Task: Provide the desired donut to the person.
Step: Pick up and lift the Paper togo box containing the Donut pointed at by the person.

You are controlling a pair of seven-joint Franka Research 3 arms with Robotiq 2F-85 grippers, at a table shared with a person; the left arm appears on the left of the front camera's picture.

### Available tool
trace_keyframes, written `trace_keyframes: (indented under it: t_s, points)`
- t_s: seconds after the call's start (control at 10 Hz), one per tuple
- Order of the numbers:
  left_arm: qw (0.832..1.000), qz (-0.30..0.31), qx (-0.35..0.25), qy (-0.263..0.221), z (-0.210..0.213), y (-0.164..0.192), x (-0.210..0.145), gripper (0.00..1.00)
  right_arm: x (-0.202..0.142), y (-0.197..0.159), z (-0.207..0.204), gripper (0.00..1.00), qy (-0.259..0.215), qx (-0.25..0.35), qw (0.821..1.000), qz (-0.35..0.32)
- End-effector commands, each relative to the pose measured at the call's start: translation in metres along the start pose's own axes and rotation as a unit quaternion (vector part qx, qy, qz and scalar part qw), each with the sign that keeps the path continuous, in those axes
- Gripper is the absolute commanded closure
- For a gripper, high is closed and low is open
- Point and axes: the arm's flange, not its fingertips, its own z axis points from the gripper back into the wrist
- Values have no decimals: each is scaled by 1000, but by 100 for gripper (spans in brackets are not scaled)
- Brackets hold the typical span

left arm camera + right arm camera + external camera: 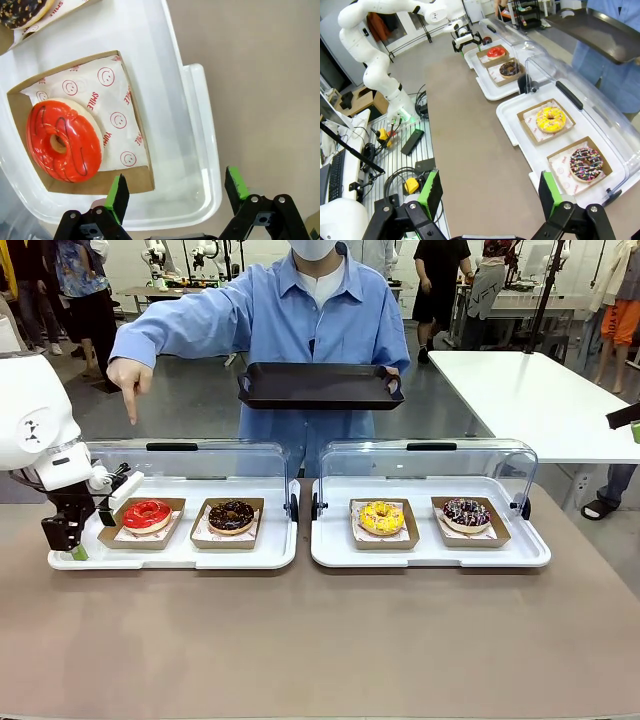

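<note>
At left tray (180, 556) outer end: left jaws wide open, empty; red donut (147, 514) just beside, inboard; person's hand (128, 380) points at it. Right jaws open, empty, well apart.

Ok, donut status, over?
Left gripper open by red donut. Right gripper open, empty. Person's hand points toward red donut; black tray held out. Covers raised.

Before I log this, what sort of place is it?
Likely a robotics lab staged as a donut counter: lidded donut trays, cables and keyboard alongside, white workbench near the person.
</note>
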Motion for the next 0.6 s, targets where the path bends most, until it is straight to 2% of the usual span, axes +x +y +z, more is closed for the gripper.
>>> trace_keyframes:
  t_s: [0.0,0.5]
  points:
    - [1000,6,9,24,-5,12,2,0,0,1,0,0,-3,2,1000,1]
    - [999,17,19,34,-16,24,1,0,0,1,0,0,-3,2,1000,1]
